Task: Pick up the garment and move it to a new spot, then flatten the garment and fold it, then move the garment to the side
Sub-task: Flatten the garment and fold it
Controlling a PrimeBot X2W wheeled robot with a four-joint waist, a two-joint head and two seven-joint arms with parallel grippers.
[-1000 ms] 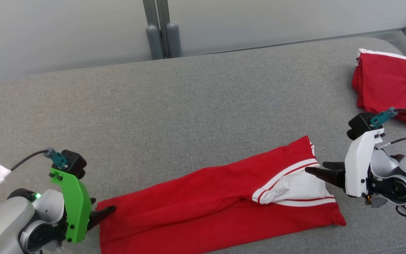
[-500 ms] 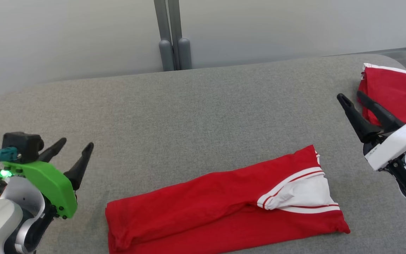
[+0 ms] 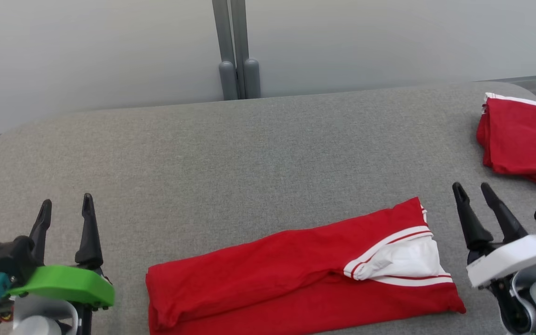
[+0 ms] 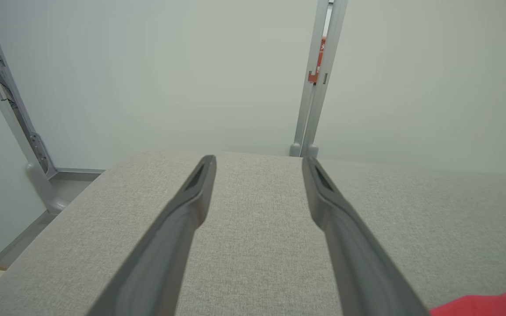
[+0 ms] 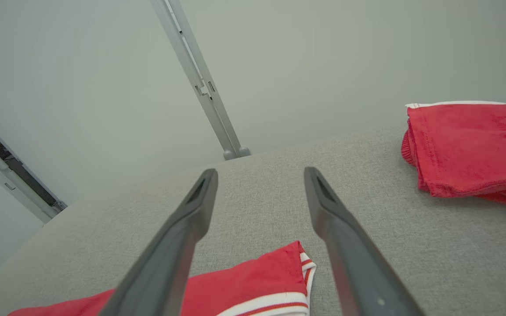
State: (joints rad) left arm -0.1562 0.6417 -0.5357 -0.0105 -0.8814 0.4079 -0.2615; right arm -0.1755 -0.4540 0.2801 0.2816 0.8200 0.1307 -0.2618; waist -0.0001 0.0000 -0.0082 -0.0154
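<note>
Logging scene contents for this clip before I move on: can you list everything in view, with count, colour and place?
long garment: one, red with white stripes and a white patch, folded lengthwise on the near middle of the table, between the grippers.
folded garment: one, red with a white edge, at the table's far right.
table: one, grey fabric top, spanning the head view.
posts: two, grey, side by side behind the table's far edge.
wall panels: pale, behind the table.
left gripper: one, dark fingers on a green bracket, lower left, open, empty.
right gripper: one, dark fingers on a white bracket, lower right, open, empty.
</note>
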